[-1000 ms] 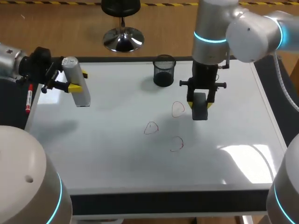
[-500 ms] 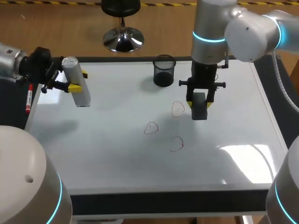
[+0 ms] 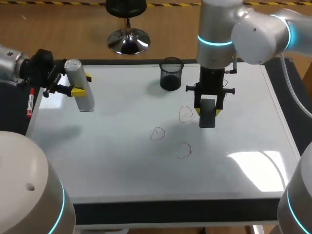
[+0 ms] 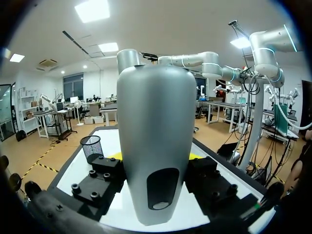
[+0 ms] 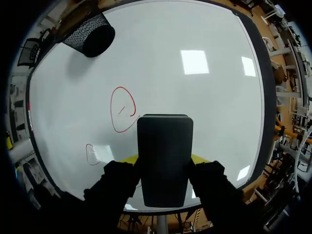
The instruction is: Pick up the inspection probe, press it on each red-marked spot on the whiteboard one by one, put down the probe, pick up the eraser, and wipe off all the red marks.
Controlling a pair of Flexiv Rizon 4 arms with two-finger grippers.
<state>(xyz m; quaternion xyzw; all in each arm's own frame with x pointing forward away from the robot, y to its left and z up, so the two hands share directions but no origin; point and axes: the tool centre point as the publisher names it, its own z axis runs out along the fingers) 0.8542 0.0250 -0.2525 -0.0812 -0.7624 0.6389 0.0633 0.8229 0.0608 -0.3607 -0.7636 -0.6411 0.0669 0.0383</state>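
Holding the eraser [image 3: 207, 118] from two sides, the right gripper [image 3: 208, 109] hangs fingers down just right of the frame's centre in the head view. The eraser is a dark grey block, standing on end over the whiteboard [image 3: 122, 165]. I cannot tell whether its lower end touches the board. It sits just to the right of the uppermost of three red marks [image 3: 185, 114]. A second mark [image 3: 157, 133] lies lower and to the left, and a third [image 3: 184, 150] lower again, near the middle of the frame. From the right wrist, the eraser [image 5: 165, 146] is clamped between the black fingers, and its far end lies just beside a red ring [image 5: 122, 109].

At the upper left of the head view, the left gripper [image 3: 80, 84] pinches the probe [image 3: 84, 97], a pale grey cylinder held tilted over the board's left part, well apart from the marks. From the left wrist the probe [image 4: 155, 146] stands between the two finger blocks.

A black mesh cup [image 3: 171, 74] stands upright on the board at upper centre, close to the right arm. Its inside is dark, and what it holds cannot be made out. A red pen [image 3: 29, 105] lies on the dark strip at the board's left edge.
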